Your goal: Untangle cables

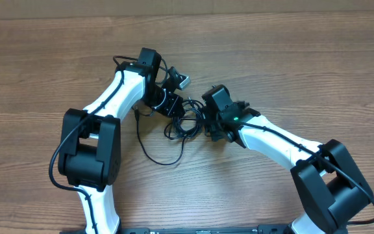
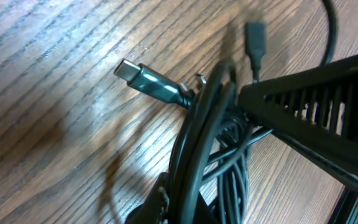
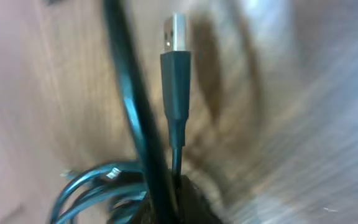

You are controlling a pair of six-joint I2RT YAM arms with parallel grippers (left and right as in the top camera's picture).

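The left gripper (image 2: 197, 149) pinches a bundle of cables (image 1: 186, 127) on the table (image 1: 304, 65). The right gripper (image 3: 173, 208) clamps one below its plug (image 3: 176, 56).

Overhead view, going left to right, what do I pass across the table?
Left arm's black joint → left claw → light-tipped plug → right claw → right arm's black joint. The tangled cables overlap both claws, so they're left out.

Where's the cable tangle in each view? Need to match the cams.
Overhead: cable tangle just left of picture centre, on the table.
Left wrist: cable tangle runs from centre to the bottom edge.
Right wrist: cable tangle at bottom left, with a silver-tipped plug sticking up.
Shared landmark: the wood-grain table, in all three.
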